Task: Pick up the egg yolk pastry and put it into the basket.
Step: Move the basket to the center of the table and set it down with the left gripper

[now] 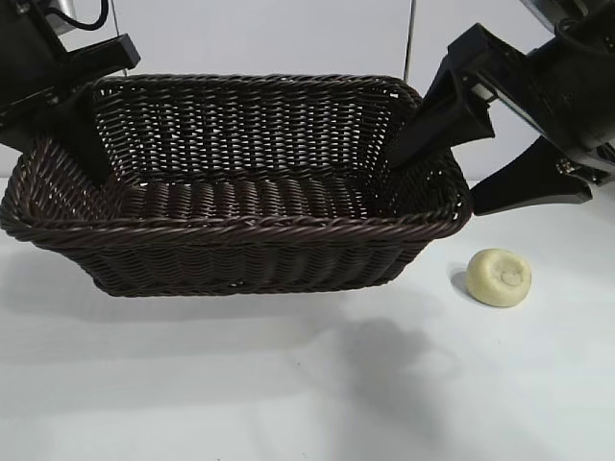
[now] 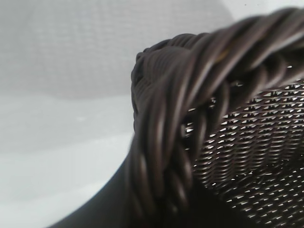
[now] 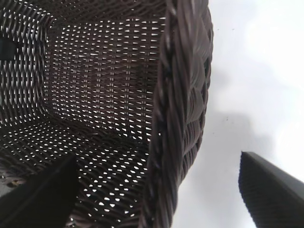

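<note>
Your egg yolk pastry (image 1: 500, 278) sits on the white table (image 1: 288, 384) at lower right of the exterior frame, just beside the basket (image 1: 240, 230) near its right end, apart from it. Only that view shows the pastry; both wrist views show wicker and table. Right gripper (image 1: 442, 178) at upper right: jaws apart, straddling the basket's right rim, one finger (image 3: 38, 199) inside, the other outside (image 3: 273, 192). Left gripper (image 1: 91, 144) at upper left over the basket's left rim; can't tell its jaws. Open table across the whole lower frame.
</note>
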Motion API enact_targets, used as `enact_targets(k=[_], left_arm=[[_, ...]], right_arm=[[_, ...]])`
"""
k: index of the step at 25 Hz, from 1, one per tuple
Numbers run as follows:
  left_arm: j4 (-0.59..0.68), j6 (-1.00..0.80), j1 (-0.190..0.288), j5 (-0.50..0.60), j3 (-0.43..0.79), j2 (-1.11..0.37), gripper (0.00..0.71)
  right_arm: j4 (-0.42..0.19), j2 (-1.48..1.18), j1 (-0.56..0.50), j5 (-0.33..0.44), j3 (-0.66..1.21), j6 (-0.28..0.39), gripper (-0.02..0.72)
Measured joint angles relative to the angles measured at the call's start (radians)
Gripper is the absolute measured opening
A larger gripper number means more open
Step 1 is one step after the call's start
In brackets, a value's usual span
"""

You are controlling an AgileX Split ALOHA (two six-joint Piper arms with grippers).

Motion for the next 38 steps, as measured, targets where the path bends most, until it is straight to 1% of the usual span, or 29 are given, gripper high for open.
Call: enact_targets(k=[6,17,22,33,35,36,38], left_arm=[[-0.001,0.007,0.0,0.013,-0.073,0.075,0.099],[-0.001,0.037,0.0,0.001,-0.075,0.173,0.099],[-0.011,0.051,0.0,-0.022,-0.075,0.179,0.099],[-0.023,0.065,0.0,-0.026,-0.075,0.179,0.099],[-0.026,0.066,0.0,-0.029,-0.075,0.179,0.126],[-0.032,0.066,0.0,-0.029,-0.075,0.179,0.158],[-0.039,0.067,0.0,-0.029,-0.075,0.179,0.253]], right_arm=[[-0.006,0.0,0.0,0.0,0.0,0.0,0.654],[-0.015,0.0,0.0,0.002,0.0,0.005,0.654],[-0.015,0.0,0.0,0.002,0.0,0.007,0.654],[-0.015,0.0,0.0,0.002,0.0,0.007,0.654],[-0.015,0.0,0.0,0.002,0.0,0.007,0.654],[-0.015,0.0,0.0,0.002,0.0,0.007,0.654],[-0.015,0.0,0.0,0.002,0.0,0.007,0.654]])
